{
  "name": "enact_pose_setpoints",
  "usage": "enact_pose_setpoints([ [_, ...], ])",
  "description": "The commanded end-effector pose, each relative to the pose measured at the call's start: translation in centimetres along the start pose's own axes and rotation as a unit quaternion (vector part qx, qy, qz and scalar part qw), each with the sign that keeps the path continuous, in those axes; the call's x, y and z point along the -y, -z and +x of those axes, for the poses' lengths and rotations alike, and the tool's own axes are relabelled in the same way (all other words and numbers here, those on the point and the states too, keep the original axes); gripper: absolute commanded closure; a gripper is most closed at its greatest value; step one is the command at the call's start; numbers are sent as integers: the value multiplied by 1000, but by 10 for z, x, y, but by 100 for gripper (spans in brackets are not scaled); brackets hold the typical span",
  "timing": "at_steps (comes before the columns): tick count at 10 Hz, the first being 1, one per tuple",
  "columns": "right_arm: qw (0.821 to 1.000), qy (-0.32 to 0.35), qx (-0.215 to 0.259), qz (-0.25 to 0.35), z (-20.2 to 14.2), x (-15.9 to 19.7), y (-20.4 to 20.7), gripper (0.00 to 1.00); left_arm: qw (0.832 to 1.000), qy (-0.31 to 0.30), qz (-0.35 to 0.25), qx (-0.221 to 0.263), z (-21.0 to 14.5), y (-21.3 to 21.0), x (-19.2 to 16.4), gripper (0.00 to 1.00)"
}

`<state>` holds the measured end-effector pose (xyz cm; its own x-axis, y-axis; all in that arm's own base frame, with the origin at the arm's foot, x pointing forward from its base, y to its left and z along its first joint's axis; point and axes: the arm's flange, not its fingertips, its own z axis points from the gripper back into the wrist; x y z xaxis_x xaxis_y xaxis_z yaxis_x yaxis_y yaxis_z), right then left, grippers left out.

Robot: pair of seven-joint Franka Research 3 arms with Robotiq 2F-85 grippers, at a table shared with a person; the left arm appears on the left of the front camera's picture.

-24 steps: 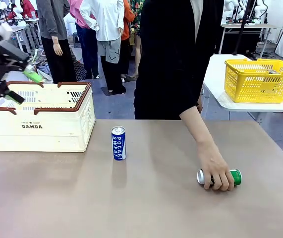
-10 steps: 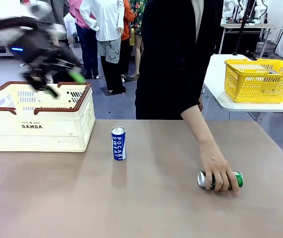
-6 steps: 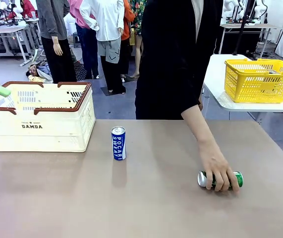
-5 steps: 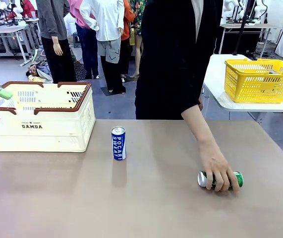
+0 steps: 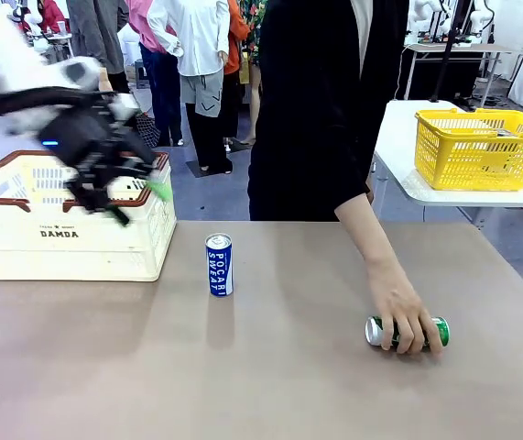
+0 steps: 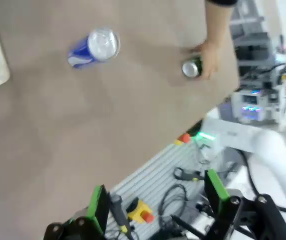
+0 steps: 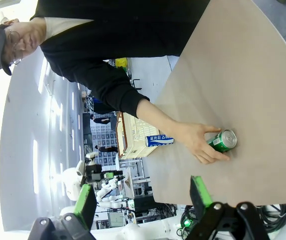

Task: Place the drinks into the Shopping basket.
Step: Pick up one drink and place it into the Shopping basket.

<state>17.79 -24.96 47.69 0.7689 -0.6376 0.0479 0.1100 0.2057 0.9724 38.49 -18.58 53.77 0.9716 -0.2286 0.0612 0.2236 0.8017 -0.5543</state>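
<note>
**Risks**
- The cream-white slotted plastic basket with a brown rim (image 5: 69,247) sits at the left of the surface (image 5: 270,385).
- The left fingers (image 5: 158,190) are spread wide and empty. They hang at the basket's near-right corner and are smeared in the front view. A low path off that corner could clip the rim or shove the basket.
- The blue-and-white aluminium can (image 5: 219,265) stands upright, slim and alone mid-surface. An off-centre close or a glancing finger would likely tip it and set it rolling.
- The green aluminium can (image 5: 437,328) lies on its side under a person's hand (image 5: 400,307), with the fingertips draped across it. Reaching in now risks touching the hand, and once released the can may roll.
- The right fingers (image 7: 200,192) are also spread, with nothing between them.

**Positions**
- Blue can: just right of the basket but apart from it. It is below and to the right of the left fingers, clear of both pads and not yet between them.
- Green can: right-front of the surface, well apart from the left fingers. In the right wrist view it lies ahead of the right fingers, off to one pad's side rather than on their midline.
</note>
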Motion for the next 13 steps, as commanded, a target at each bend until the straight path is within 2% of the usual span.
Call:
enact_pose_setpoints([
  [1,1000,-13,4,13,2,-2,1,0,993,-11,112,-20,60,23,21,0],
  [2,1000,-13,4,13,2,-2,1,0,985,-11,167,-33,80,51,41,0],
  [3,1000,-13,4,13,2,-2,1,0,980,-14,197,-29,90,67,50,0],
  [5,1000,-13,4,13,2,-2,1,0,976,-13,216,-31,104,85,57,0],
  [6,1000,-13,4,13,2,-2,1,0,980,-16,196,-21,99,73,51,0],
  [8,1000,-13,4,13,2,-2,1,0,999,7,32,19,55,-1,12,0],
  [9,1000,-13,4,13,2,-2,1,0,999,0,-15,44,31,-32,-16,0],
  [10,1000,-13,4,13,2,-2,1,0,998,7,-52,43,12,-46,-38,0],
  [13,1000,-13,4,13,2,-2,1,0,995,-28,-62,77,-22,-63,-83,0],
])
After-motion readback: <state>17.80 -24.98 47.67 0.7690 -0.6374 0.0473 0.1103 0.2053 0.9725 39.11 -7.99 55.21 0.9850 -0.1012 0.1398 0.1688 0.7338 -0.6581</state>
